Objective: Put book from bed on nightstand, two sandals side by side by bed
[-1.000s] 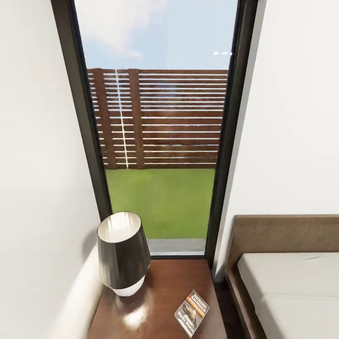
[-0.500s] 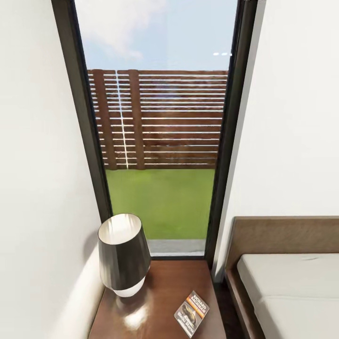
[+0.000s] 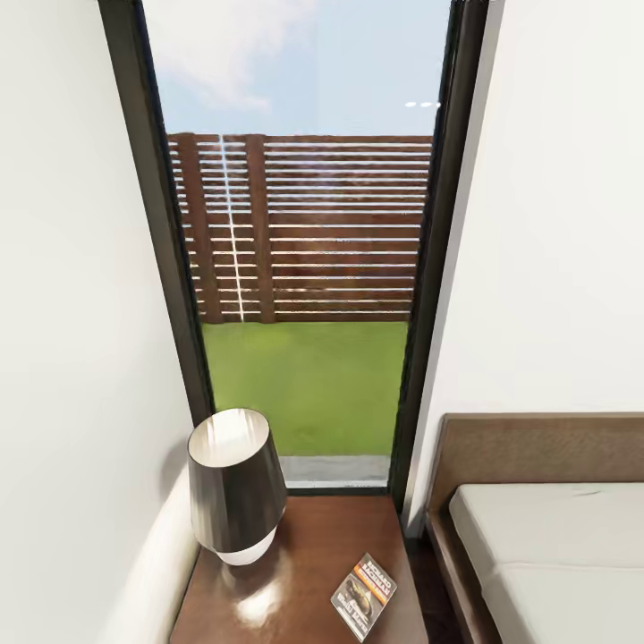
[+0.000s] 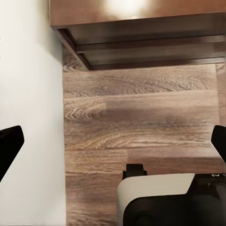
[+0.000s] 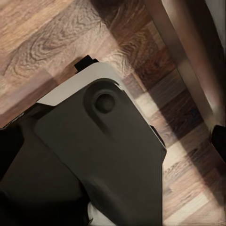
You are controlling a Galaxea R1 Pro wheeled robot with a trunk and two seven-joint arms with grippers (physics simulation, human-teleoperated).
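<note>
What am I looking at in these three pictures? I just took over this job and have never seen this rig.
It is a simulated wheeled robot with two arms, each ending in a pincer. The big picture comes from its head camera. It faces a tall window, with a nightstand below it. On the nightstand stand a lamp and the book, lying flat near the edge towards the bed. So the book is already placed.

The two smaller pictures come from cameras on the wrists, both looking down at the wood floor. The left pincer is open and holds nothing. The right wrist view mostly shows the robot's own body, so the right pincer's state cannot be told.
</note>
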